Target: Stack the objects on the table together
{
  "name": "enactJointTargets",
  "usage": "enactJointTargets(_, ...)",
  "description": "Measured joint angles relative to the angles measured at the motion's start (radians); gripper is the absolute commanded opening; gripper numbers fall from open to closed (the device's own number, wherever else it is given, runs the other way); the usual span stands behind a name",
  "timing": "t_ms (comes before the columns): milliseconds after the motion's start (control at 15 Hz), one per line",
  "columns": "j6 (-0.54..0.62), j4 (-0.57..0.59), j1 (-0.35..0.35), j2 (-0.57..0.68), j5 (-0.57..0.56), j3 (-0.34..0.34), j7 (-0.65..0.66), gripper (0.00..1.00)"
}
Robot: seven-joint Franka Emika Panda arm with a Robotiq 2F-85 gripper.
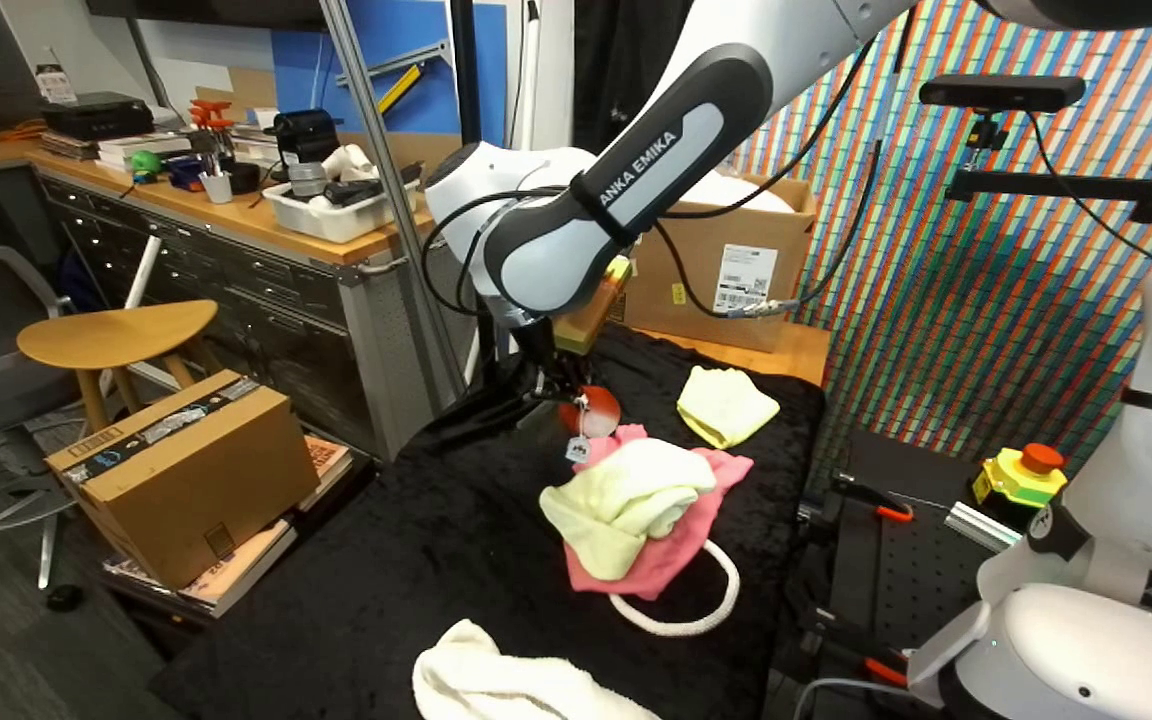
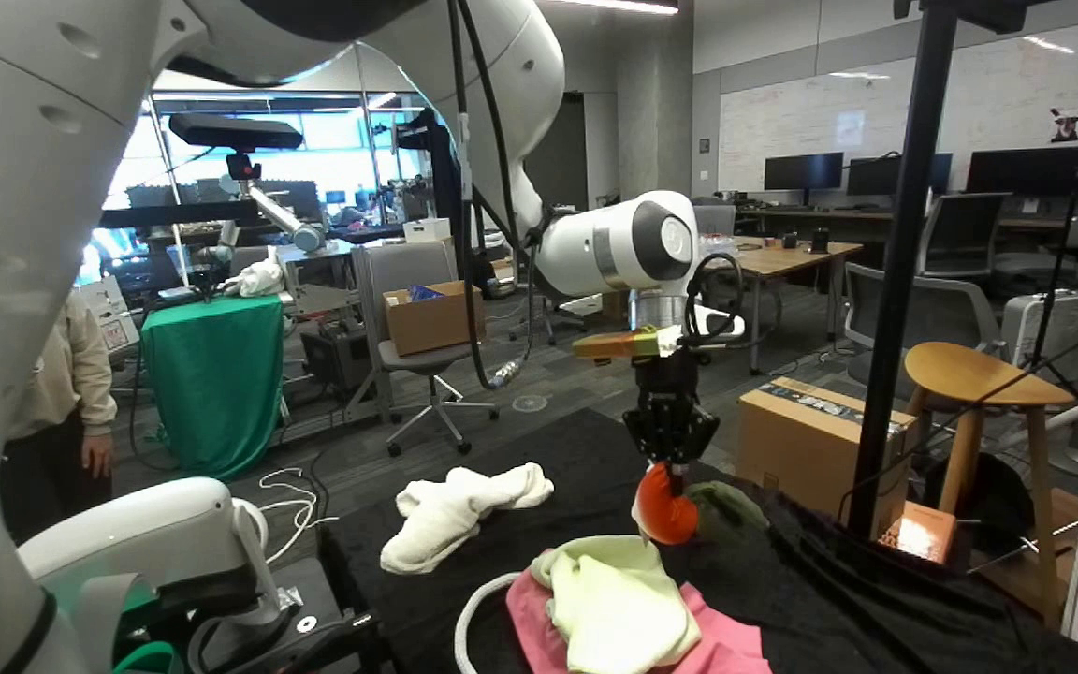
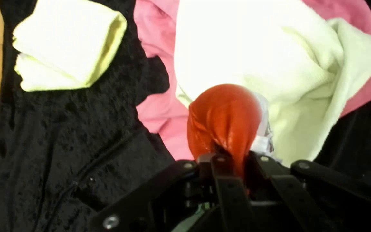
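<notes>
The small red-and-white item is gripped: the jaws are drawn almost together, and a fold of its red material is pinched between them. In both exterior views it is seen hanging beneath the jaws, just beside the pile on the black-draped table; whether the table is touched by it cannot be told. The pile is made up of a pink cloth with a pale yellow cloth bunched on top of it. A white rope loop is seen at the pink cloth's edge; how it is joined there is hidden. A folded yellow-green cloth lies near the pile, and a white cloth lies well apart from it.

The step in hand is judged to be the transfer of the red-and-white item onto the pile. For the next move, a slight raise and a short shift over the middle of the pale yellow cloth seem to be called for, before the item is lowered and released.
</notes>
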Motion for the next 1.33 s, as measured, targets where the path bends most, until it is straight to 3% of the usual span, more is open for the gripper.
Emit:
enactJointTargets(400, -0.012, -0.157, -0.03, -0.099, -0.037, 0.015, -0.08, 0.04)
enactJointTargets(600, -0.011, -0.198, -0.066, -0.132, 0.054, 0.064, -0.221, 0.04)
enactJointTargets(867, -0.08, -0.208, -0.105, -0.14, 0.205, 0.115, -0.379, 0.04)
enactJointTargets(1333, -0.052, -0.162, -0.116, -0.042, 0.254, 0.119, -0.382, 0.04)
